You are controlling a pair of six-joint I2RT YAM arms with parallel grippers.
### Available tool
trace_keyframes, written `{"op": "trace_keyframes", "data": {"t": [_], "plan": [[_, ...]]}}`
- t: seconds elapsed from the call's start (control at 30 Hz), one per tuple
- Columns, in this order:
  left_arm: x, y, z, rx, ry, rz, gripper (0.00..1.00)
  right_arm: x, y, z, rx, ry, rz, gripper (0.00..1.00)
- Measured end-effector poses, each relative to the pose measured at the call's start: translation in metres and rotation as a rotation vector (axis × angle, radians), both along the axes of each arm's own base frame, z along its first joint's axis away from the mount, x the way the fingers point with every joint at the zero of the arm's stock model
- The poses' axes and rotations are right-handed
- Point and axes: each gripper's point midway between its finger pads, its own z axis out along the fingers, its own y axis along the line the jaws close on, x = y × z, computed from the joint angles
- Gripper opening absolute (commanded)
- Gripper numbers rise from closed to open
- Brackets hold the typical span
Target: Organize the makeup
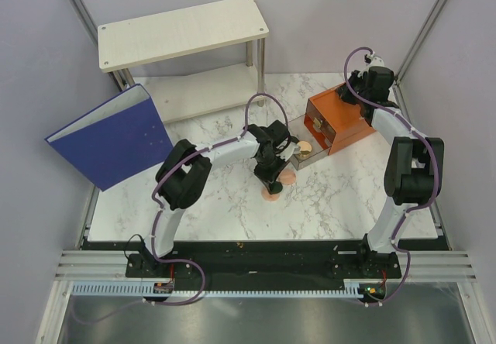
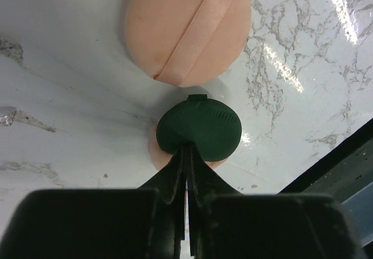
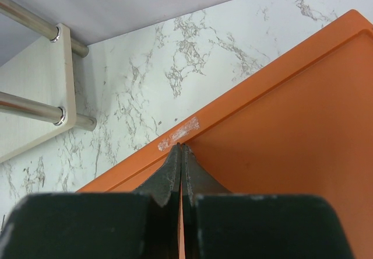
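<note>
Closest to the left wrist camera, the left fingers [image 2: 172, 178] are drawn almost together and nip the near rim of a dark green disc [image 2: 201, 128]. The disc sits over a peach-pink disc [image 2: 156, 154] on the marble desk [image 2: 303, 66], around the middle of it and well forward of the orange box. Whether the green disc rests on the pink one or hangs just above it, I cannot tell. It looks like a small hard plastic compact with a little tab on its far edge: light, stiff and probably smooth. A pinch this close to the rim gives little surface and could let it swing or slide out, so a hold deeper across the edge would likely be safer. The pink disc under it shows only as a sliver and may drag along if the two cling. Just beyond lies a larger peach-pink puff [image 2: 186, 28] with a ribbon band across its face. It appears soft, very light and squashy, so it should be taken by the edge or under the ribbon and not squeezed flat. Farther off, a round gold jar [image 1: 304, 149] sits in the orange box's open drawer. It is probably the heaviest and hardest piece, best gripped across its sides. At the back, the right fingers [image 3: 168, 180] are pressed together with nothing between them, their tips at the box's top edge.
</note>
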Motion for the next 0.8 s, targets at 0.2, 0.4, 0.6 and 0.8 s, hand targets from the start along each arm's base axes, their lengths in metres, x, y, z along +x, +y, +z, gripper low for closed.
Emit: {"op": "trace_keyframes", "data": {"t": [0.2, 0.4, 0.6, 0.8], "plan": [[0.007, 0.007, 0.014, 0.016, -0.067, 0.015, 0.02, 0.001, 0.001, 0.000, 0.003, -0.001, 0.005, 0.00], [0.017, 0.010, 0.032, 0.013, -0.139, 0.031, 0.02, 0.001, 0.001, 0.000, 0.003, -0.001, 0.007, 0.00], [0.034, -0.006, 0.058, -0.041, -0.202, 0.045, 0.45, 0.001, 0.001, 0.000, 0.003, -0.001, 0.007, 0.00], [0.031, -0.010, 0.046, -0.033, -0.160, 0.038, 0.51, 0.001, 0.001, 0.000, 0.004, -0.001, 0.007, 0.00]]}}
